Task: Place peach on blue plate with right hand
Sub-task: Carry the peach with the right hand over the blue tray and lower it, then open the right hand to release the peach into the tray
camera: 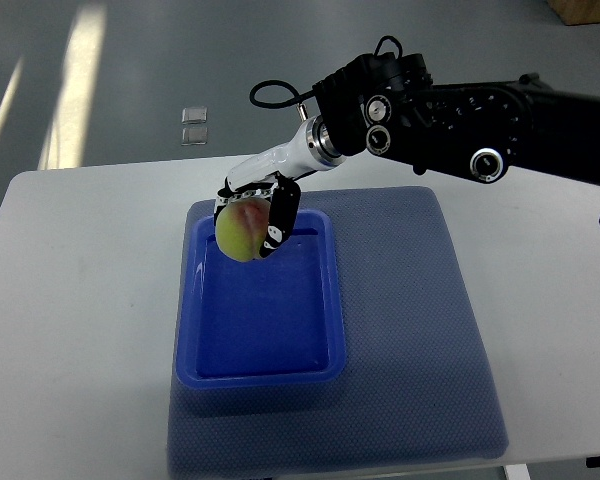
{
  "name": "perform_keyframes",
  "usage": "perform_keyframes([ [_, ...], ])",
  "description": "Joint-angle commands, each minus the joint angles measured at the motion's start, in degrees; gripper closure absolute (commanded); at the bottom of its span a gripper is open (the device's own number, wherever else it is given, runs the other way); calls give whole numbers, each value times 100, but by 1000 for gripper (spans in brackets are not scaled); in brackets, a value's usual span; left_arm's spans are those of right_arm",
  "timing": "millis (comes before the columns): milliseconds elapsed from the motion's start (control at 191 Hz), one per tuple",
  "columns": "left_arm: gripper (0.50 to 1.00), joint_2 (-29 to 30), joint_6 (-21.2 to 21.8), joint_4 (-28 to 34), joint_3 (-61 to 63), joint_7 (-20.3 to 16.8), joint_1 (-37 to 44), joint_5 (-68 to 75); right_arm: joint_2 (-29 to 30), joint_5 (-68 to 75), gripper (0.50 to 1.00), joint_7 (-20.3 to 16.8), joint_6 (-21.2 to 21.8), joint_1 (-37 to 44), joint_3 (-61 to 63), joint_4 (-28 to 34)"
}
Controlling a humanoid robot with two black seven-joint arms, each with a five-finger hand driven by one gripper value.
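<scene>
A yellow-green peach with a red blush [240, 230] is held in my right hand [255, 215]. The black-and-white fingers [279, 215] curl around it. The arm comes in from the right edge. The peach is over the far left corner of the blue rectangular plate [330, 320]. I cannot tell whether the peach touches the plate or hangs just above it. The plate holds nothing else. The left arm does not show.
The plate sits on a blue-grey mat [420, 340] on a white table [80, 300]. Two small clear squares [194, 125] lie on the grey floor beyond the table's far edge. A brown box corner [590, 10] shows at top right.
</scene>
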Motion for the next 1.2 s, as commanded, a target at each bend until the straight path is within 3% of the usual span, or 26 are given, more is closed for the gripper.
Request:
perform_keyframes([
  [0, 500, 0, -1, 6, 1, -1, 9, 1, 279, -358, 865, 9, -61, -378, 23, -378],
  [152, 500, 0, -1, 6, 1, -1, 9, 1, 279, -428, 840, 9, -210, -651, 31, -597],
  [157, 500, 0, -1, 6, 1, -1, 9, 1, 279, -428, 820, 1, -245, -720, 23, -658],
  [241, 500, 0, -1, 6, 1, -1, 9, 1, 279, -525, 783, 9, -263, -861, 31, -738],
  [581, 500, 0, -1, 6, 1, -1, 9, 1, 279, -586, 750, 9, -377, -1072, 93, -826],
  [638, 500, 0, -1, 6, 1, -1, 9, 1, 279, -586, 693, 9, -368, -1151, 93, -861],
  [690, 500, 0, -1, 6, 1, -1, 9, 1, 279, -586, 693, 9, -368, -1152, 93, -861],
  [696, 500, 0, -1, 6, 1, -1, 9, 1, 279, -586, 630, 9, -342, -1178, 93, -887],
  [706, 500, 0, -1, 6, 1, -1, 9, 1, 279, -586, 601, 9, -333, -1187, 93, -896],
  [748, 500, 0, -1, 6, 1, -1, 9, 1, 279, -586, 577, 9, -307, -1178, 102, -896],
  [884, 500, 0, -1, 14, -8, -1, 9, 1, 279, -586, 572, 9, -263, -1143, 119, -896],
  [1072, 500, 0, -1, 6, 9, -1, 9, 1, 279, -446, 570, 9, -78, -536, 1209, -764],
  [1172, 500, 0, -1, 6, 18, -1, 9, 1, -28, -367, 570, 9, -61, -422, 1605, -668],
  [1177, 500, 0, -1, 6, 18, -1, 9, 1, -420, -210, 570, 18, -43, -413, 2014, -581],
  [1192, 500, 0, -1, 6, 18, -1, 9, 1, -512, -164, 570, 18, -43, -422, 2114, -571],
])
